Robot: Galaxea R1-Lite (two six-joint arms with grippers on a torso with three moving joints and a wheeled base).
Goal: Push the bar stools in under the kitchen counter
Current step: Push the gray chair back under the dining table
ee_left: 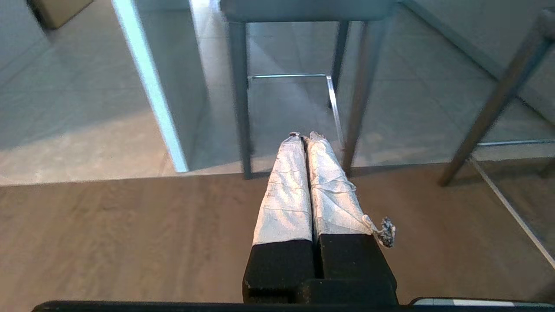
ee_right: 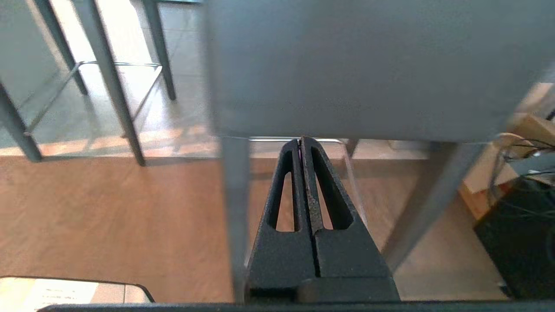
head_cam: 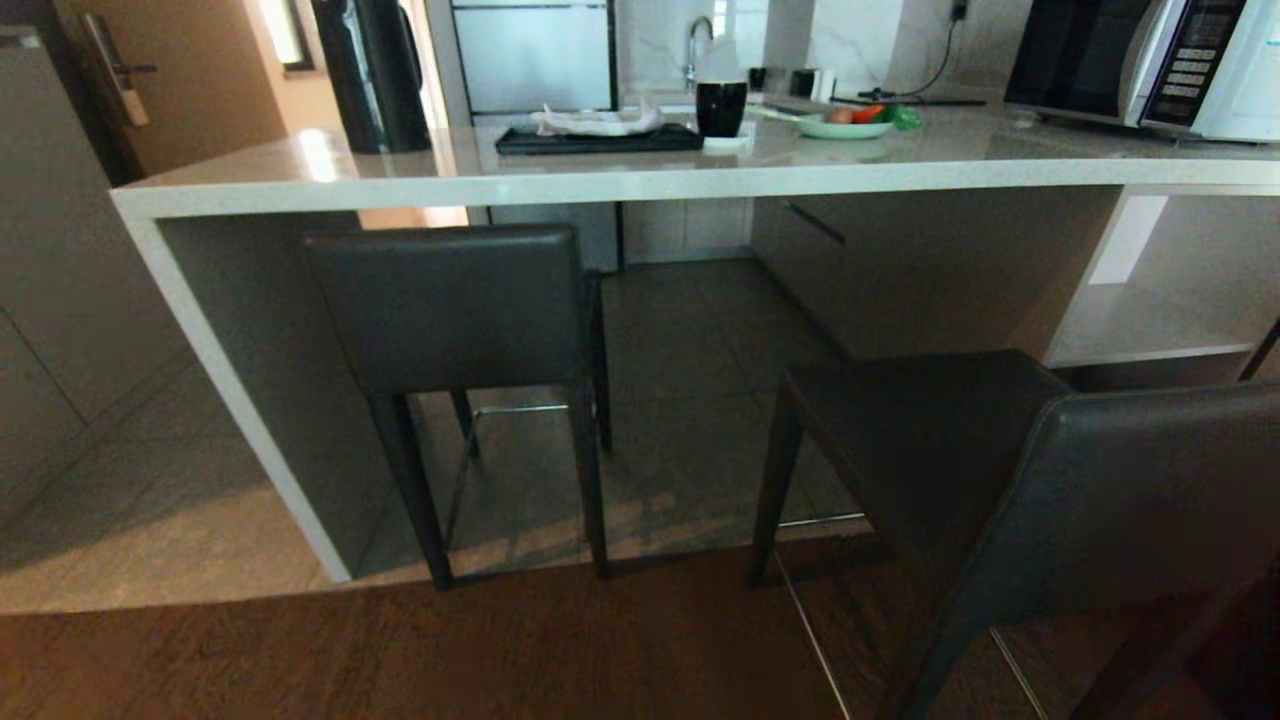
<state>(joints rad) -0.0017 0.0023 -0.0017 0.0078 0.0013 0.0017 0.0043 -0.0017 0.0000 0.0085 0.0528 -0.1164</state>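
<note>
Dark grey leather-like upholstery covers both bar stools: the left stool [head_cam: 455, 310] stands with its seat tucked beneath the kitchen counter [head_cam: 640, 180], close beside the slab end leg [head_cam: 240, 400], while the right stool [head_cam: 1000, 470] stands well out on the wood floor, angled to the counter edge, its backrest nearest the robot. The left gripper [ee_left: 306, 136], fingers wrapped in pale tape, is pressed fully together and holds nothing; it hangs above the floor short of the left stool's legs. The right gripper [ee_right: 300, 141] is likewise closed and empty, its tips level with the lower edge of the right stool's backrest [ee_right: 360, 65]; contact cannot be confirmed. Assessment: the right stool remains to be pushed. Risks noted: a push applied high on the backrest of a tall, slim-legged stool may tip it forward instead of sliding it; an off-centre push may turn the already skewed stool further, so a leg catches at the change from wood floor to tile; closed tips may slip off smooth upholstery. Items on the worktop, including a black mug [head_cam: 721, 108], could be jarred if the backrest strikes the edge.
</note>
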